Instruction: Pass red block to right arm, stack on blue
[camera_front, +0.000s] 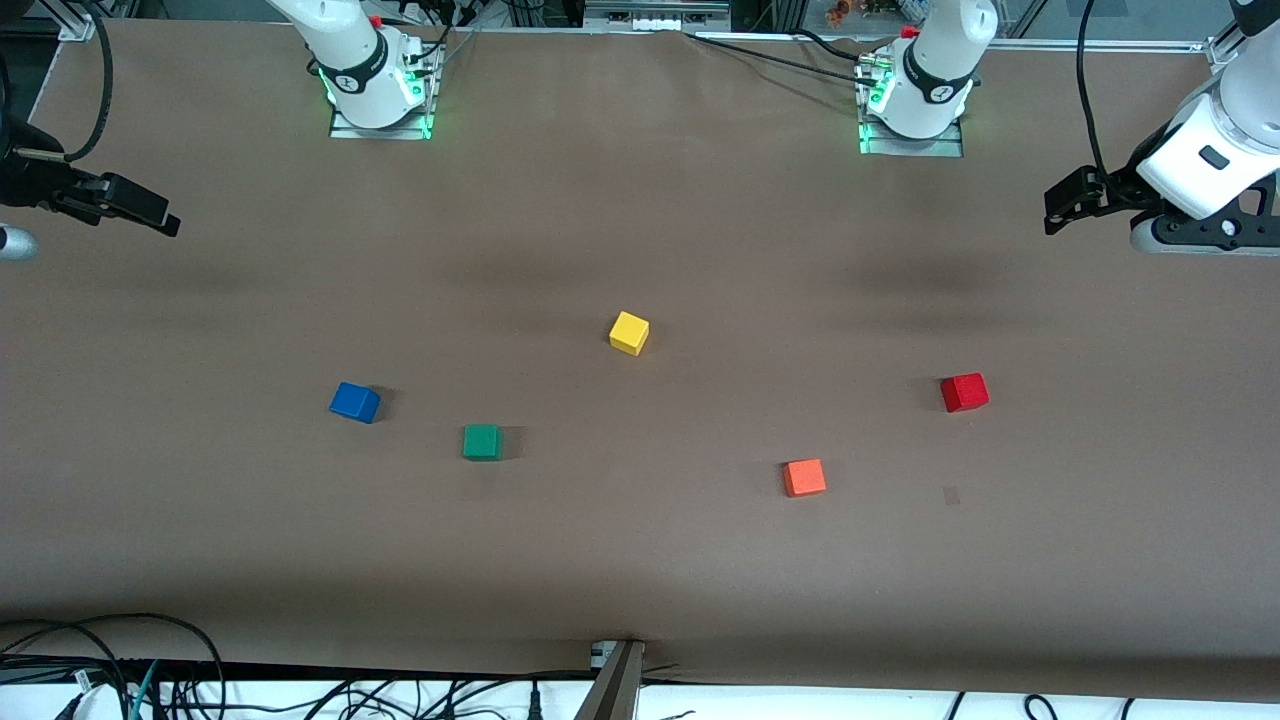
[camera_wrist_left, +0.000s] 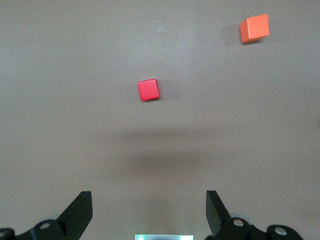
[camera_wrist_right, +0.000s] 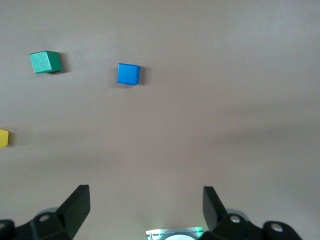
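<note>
- My left gripper (camera_wrist_left: 148, 212) hangs high over the left arm's end of the counter (camera_front: 640, 560), fingers (camera_wrist_left: 80, 210) wide and empty.
- Right gripper (camera_wrist_right: 145, 210) waits likewise, spread.
- Red block (camera_front: 964, 392) sits nearer the camera; blue (camera_front: 354, 402) well apart.
- Risk: I drift onto orange (camera_front: 804, 477), or fumble the handover.

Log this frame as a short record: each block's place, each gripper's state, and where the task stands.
red block: on the table, toward the left arm's end, untouched
blue block: on the table toward the right arm's end, nothing on it
orange block: nearer the front camera than the red block
green block: beside the blue block
yellow block: mid-table
left gripper: open, raised, empty
right gripper: open, raised, empty
progress: handover not begun
</note>
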